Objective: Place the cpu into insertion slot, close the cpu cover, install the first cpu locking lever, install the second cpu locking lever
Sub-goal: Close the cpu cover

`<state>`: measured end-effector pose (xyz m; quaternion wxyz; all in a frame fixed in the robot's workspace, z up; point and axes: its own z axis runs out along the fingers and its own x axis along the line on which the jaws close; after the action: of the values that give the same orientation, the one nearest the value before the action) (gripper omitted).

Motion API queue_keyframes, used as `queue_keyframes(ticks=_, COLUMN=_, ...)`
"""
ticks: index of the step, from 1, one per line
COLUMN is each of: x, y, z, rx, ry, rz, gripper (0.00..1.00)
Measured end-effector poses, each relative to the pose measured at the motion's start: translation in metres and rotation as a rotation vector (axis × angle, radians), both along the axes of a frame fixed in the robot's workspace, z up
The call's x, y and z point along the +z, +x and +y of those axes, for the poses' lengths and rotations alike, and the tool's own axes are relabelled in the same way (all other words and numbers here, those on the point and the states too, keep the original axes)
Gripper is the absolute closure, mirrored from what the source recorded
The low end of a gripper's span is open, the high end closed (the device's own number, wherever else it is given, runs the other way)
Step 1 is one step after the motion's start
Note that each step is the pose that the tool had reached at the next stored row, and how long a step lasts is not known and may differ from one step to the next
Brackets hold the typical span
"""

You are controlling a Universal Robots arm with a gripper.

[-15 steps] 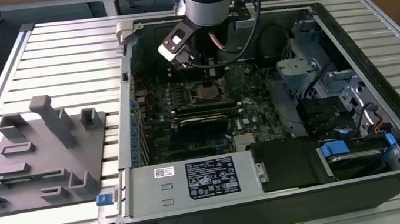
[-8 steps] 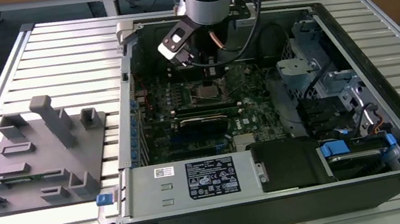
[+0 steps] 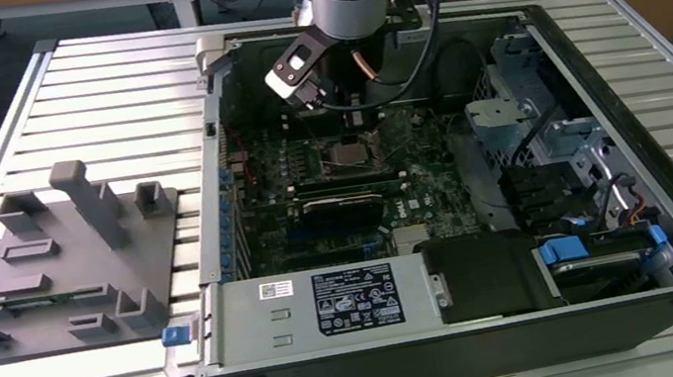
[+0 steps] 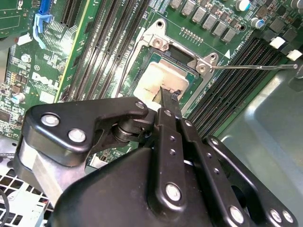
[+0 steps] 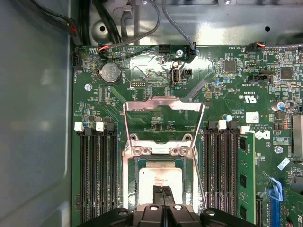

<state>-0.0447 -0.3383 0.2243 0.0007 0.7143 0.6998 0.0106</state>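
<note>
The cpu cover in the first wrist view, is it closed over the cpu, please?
No, the cpu cover is swung open, leaving the cpu bare.

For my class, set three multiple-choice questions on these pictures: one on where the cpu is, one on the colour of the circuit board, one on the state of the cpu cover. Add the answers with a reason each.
1. Where is the cpu?
A) in the insertion slot
B) on the grey fixture outside the case
C) on a memory slot

2. What colour is the circuit board?
A) blue
B) red
C) green

3. How does the cpu cover stand?
A) shut down over the cpu
B) swung open, clear of the cpu
C) lying on the table

Answers:
1 A: its silver-grey top lies flat inside the socket's metal rim, at the tips of the gripper.
2 C: the board is green around the socket in both wrist views.
3 B: the board shows through its cut-out centre and the cpu lies uncovered.
</note>
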Motion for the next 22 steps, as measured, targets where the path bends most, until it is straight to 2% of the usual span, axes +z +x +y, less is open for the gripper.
queue_keyframes(ticks=19, x=0.0045, y=0.0000, z=0.0000, rx=0.000, ry=0.0001, rz=-0.0001, gripper=0.90)
queue_keyframes(ticks=22, x=0.0071, y=0.0006, z=0.0000, rx=0.000, ry=0.0000, rz=0.0000, gripper=0.90)
